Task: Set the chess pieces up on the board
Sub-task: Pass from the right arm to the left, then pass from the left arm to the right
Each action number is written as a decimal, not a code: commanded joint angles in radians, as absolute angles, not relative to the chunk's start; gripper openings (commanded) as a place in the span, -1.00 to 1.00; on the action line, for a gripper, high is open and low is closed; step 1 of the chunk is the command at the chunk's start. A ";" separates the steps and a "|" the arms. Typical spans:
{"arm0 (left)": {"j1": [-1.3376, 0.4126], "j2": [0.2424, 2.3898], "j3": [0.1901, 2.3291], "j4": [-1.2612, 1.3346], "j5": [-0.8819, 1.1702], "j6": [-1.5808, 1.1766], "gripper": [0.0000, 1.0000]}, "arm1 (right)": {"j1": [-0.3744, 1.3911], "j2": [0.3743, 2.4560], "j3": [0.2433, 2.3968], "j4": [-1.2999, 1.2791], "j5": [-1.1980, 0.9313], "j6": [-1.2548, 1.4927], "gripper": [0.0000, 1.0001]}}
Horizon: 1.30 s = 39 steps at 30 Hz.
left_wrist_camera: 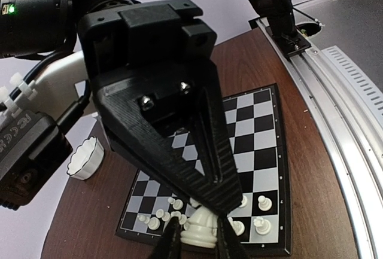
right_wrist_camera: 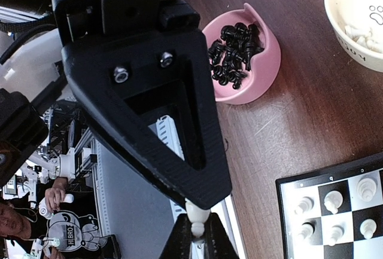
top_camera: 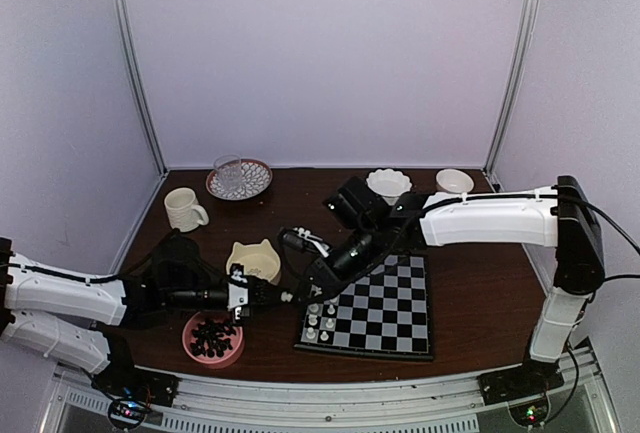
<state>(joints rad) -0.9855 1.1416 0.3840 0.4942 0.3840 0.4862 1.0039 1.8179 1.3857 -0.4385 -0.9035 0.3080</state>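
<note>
We see the left end effector clamped on a white chess piece, with its fingers pressed against the piece's sides. From above, this end effector sits just left of the board, between the board's left edge and a cream bowl with cat ears. The right end effector is closed on the same white piece, which it grips by the upper part. In the top view it hangs over the board's far-left corner, close beside the left one.

The board lies flat on the dark wooden desk, right of centre and near the front edge. A small cluster of white chessmen stands upright on the squares of its near-left corner.

A pink bowl sits near the front edge, left of the board and on the near side of the left arm's wrist. It holds a heap of black pieces. The cream bowl is just beyond it, and the right wrist view shows some white pieces lying inside.

Toward the far side we find a cream mug on the left. Beside it is a patterned plate carrying a clear glass. A scalloped white bowl and a plain white bowl stand toward the far right.
</note>
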 commanded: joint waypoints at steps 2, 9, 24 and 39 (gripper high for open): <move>-0.992 1.122 0.394 0.522 0.372 0.483 -0.72 | 1.009 1.788 1.366 -0.358 -0.887 0.333 -0.81; -0.992 1.097 0.383 0.553 0.300 0.435 -0.82 | 1.009 1.673 1.247 -0.195 -0.787 0.406 -0.24; -0.992 1.051 0.347 0.654 0.231 0.337 -0.99 | 1.056 1.517 0.936 0.337 -0.488 0.648 -0.15; -0.992 1.012 0.339 0.641 0.242 0.327 -0.99 | 1.075 1.626 0.969 0.474 -0.515 0.715 -0.47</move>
<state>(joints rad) -0.9855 1.0370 0.3496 0.5961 0.2371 0.3408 1.0676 1.6058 0.9386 0.4397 -0.5190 0.6991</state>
